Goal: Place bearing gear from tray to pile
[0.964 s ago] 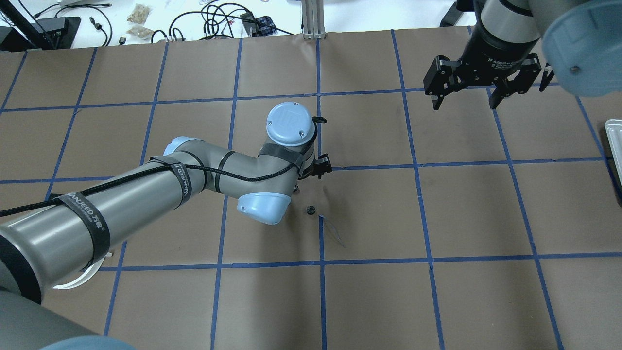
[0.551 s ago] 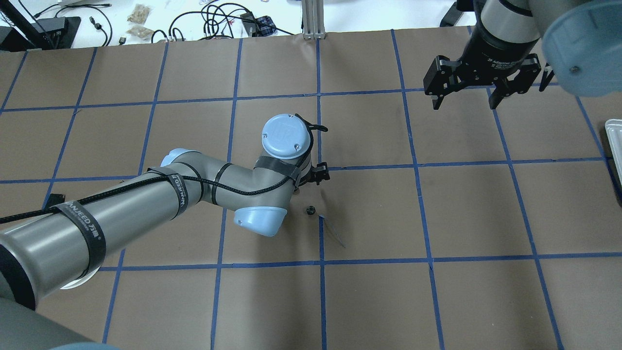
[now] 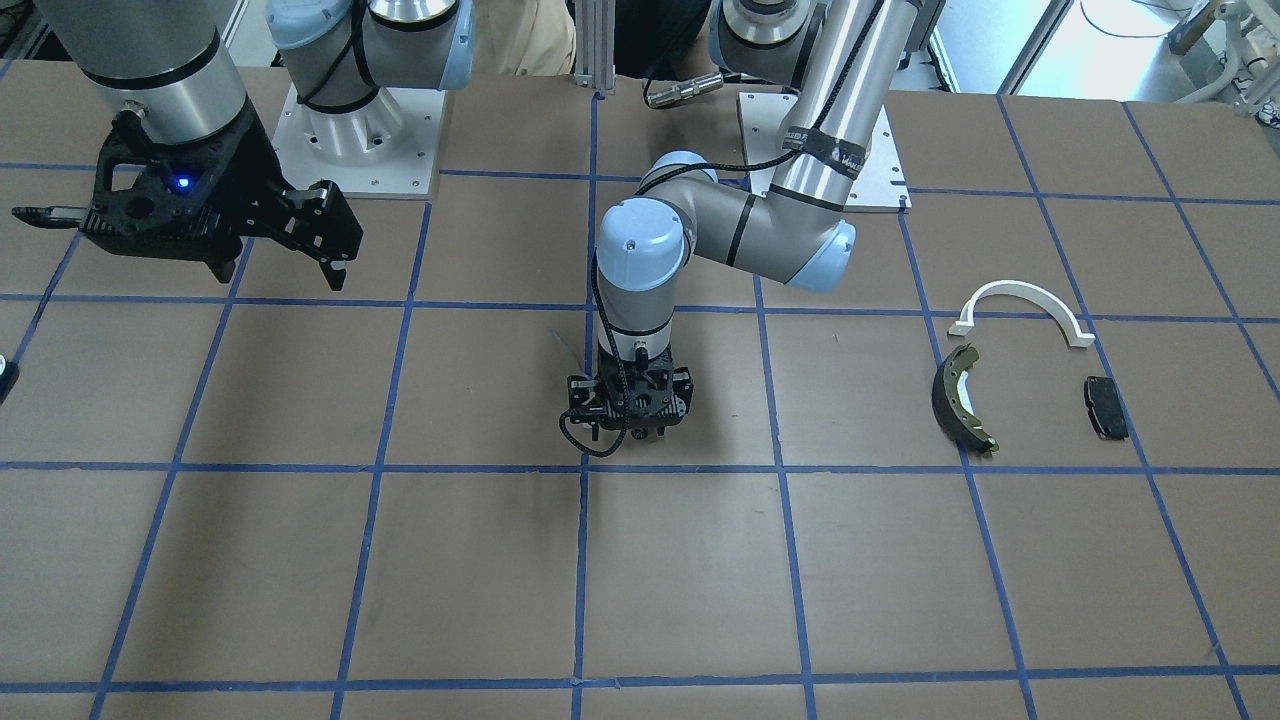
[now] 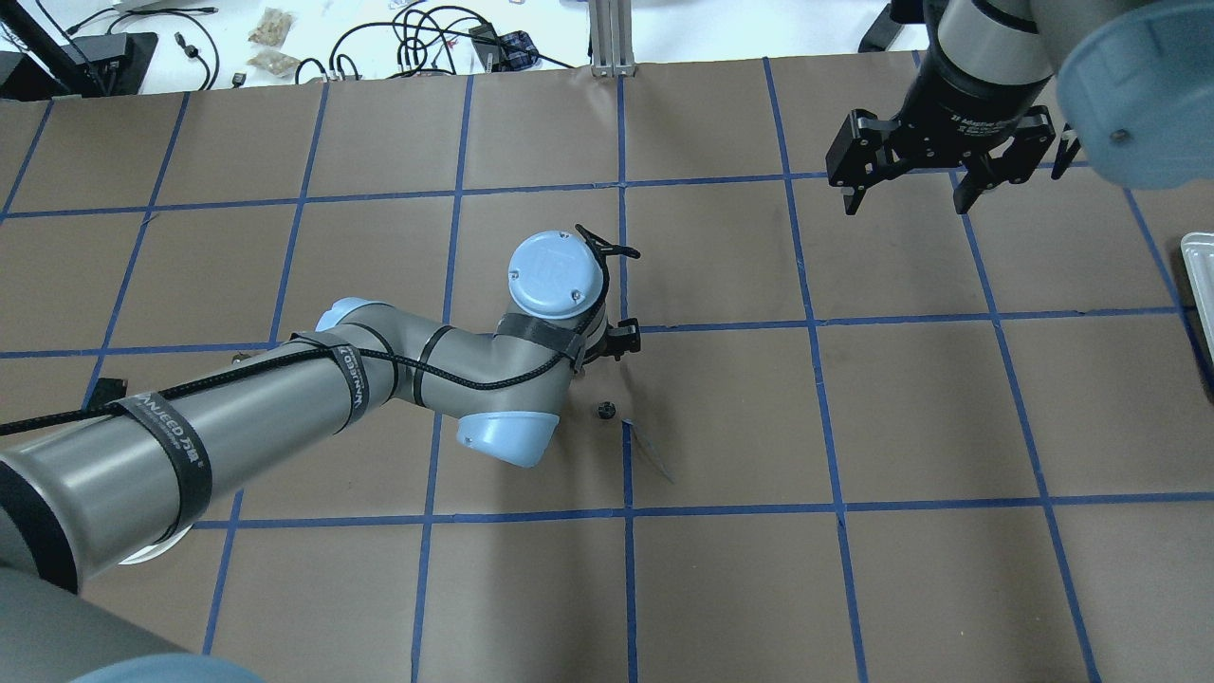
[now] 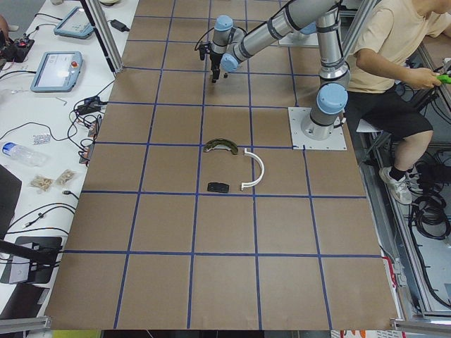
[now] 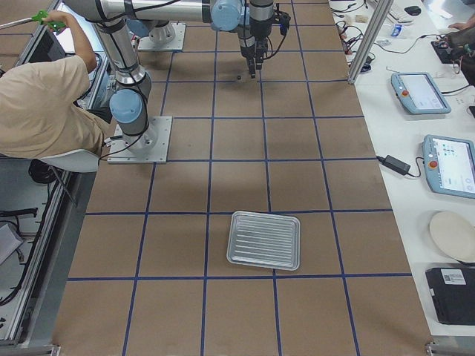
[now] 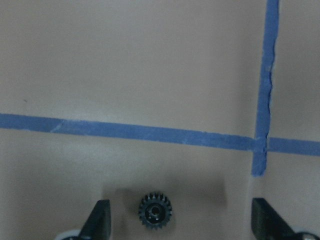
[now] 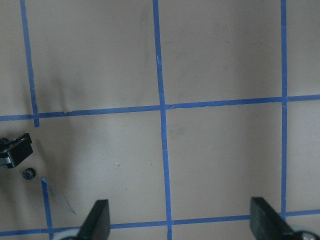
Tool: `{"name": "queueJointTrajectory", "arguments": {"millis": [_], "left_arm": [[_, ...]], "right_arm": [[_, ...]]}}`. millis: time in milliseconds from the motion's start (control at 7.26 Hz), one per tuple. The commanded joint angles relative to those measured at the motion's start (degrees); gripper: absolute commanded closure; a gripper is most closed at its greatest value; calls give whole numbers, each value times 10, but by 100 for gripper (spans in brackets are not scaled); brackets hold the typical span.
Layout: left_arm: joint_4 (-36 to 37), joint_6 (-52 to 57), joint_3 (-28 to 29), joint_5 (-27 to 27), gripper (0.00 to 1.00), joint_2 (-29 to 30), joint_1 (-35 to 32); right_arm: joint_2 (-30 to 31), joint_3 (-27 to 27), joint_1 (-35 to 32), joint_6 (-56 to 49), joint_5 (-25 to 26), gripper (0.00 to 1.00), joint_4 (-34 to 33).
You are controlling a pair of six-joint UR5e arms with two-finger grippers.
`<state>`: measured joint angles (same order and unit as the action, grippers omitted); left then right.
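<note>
The bearing gear (image 4: 604, 410), small, black and toothed, lies on the brown table near a blue tape crossing. My left gripper (image 7: 182, 222) is open just above the table, and the gear (image 7: 155, 211) lies between its fingers, nearer the left one. In the front view the left gripper (image 3: 629, 428) points straight down and hides the gear. The pile lies apart on the robot's left: a white arch (image 3: 1020, 298), a dark brake shoe (image 3: 956, 396) and a black pad (image 3: 1105, 407). My right gripper (image 4: 909, 194) is open and empty, high over the far right.
The ribbed metal tray (image 6: 264, 239) lies empty on the robot's right; its edge (image 4: 1197, 275) shows in the overhead view. A seated person (image 5: 384, 63) is beside the robot bases. Cables and tablets lie on the white benches past the table.
My left wrist has shifted a little to the left and toward the robot over the gear. The gear has not moved. The right arm has not moved.
</note>
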<state>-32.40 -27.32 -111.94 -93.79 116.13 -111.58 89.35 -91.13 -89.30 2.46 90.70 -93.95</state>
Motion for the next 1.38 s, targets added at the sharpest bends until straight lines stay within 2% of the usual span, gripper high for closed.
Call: {"name": "queueJointTrajectory", "arguments": {"millis": [0, 138, 275, 413, 551, 964, 1101, 1239], "left_arm": [[-4, 1, 0, 0, 32, 1, 0], [-4, 1, 0, -1, 34, 1, 0], [-4, 1, 0, -1, 44, 0, 1], [-5, 2, 0, -1, 78, 0, 1], [-5, 2, 0, -1, 100, 1, 1], [-10, 6, 4, -2, 100, -16, 3], [-45, 28, 18, -2, 100, -33, 8], [-123, 45, 55, -2, 100, -54, 21]], "right_arm": [[0, 0, 0, 0, 0, 0, -1], [0, 0, 0, 0, 0, 0, -1], [0, 1, 0, 0, 0, 0, -1], [0, 0, 0, 0, 0, 0, 0], [0, 0, 0, 0, 0, 0, 0], [0, 1, 0, 0, 0, 0, 0], [0, 0, 0, 0, 0, 0, 0], [0, 1, 0, 0, 0, 0, -1]]}}
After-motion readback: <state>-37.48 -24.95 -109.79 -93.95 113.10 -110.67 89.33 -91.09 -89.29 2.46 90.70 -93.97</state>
